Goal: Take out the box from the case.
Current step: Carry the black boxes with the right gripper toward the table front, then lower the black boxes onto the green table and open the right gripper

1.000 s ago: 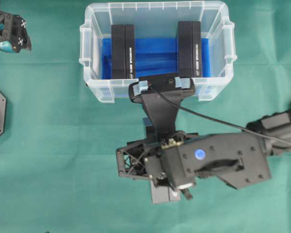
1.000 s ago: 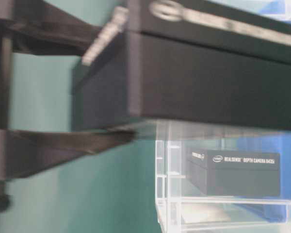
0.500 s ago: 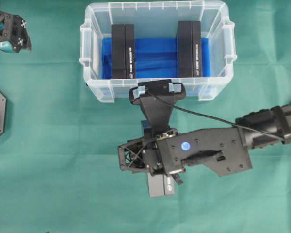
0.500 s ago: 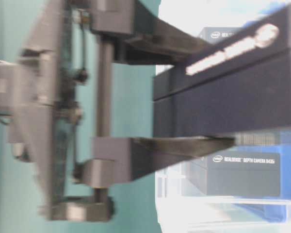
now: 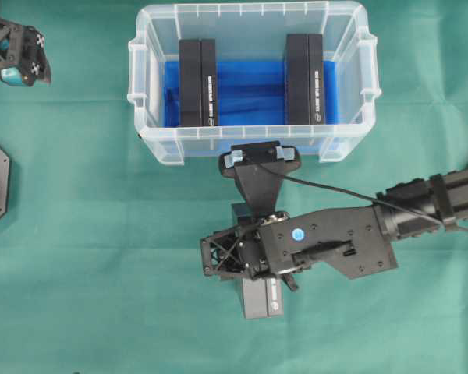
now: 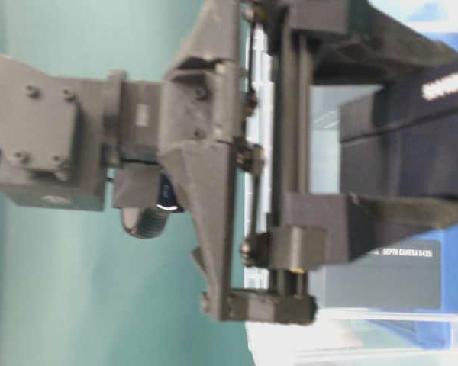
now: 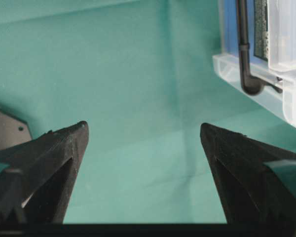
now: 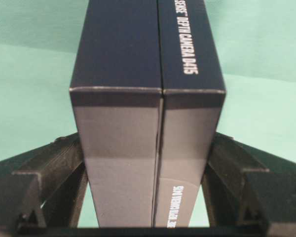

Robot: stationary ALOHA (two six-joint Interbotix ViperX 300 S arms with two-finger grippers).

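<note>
1. Overhead exterior view: we see the case (image 5: 253, 82) at the top middle of the green cloth (image 5: 86, 257), with a blue lining (image 5: 249, 93) on its floor
2. Two dark boxes stay inside it, standing on edge: the left box in the case (image 5: 197, 83) and the right box in the case (image 5: 305, 79), well apart from each other
3. Our right gripper (image 5: 253, 261) sits below the case, outside it, over the cloth, and the held box (image 5: 261, 298) sticks out from under it toward the bottom of the view
4. From the right wrist view, we find the held box (image 8: 145, 113) clamped between the two black fingers (image 8: 54, 173), one pressing on each broad side; white lettering runs along its narrow face
5. At table level, the same gripper (image 6: 351, 229) fills the frame, blurred, with the box (image 6: 412, 160) between its fingers in front of the case (image 6: 366, 328)
6. Our left gripper (image 5: 15, 54) is at the top left corner, well apart from the case; the left wrist view shows its fingers (image 7: 54, 153) spread wide with only cloth between them, the gripper (image 7: 143, 133) holding nothing, and a corner of the case (image 7: 266, 84) at the right edge
</note>
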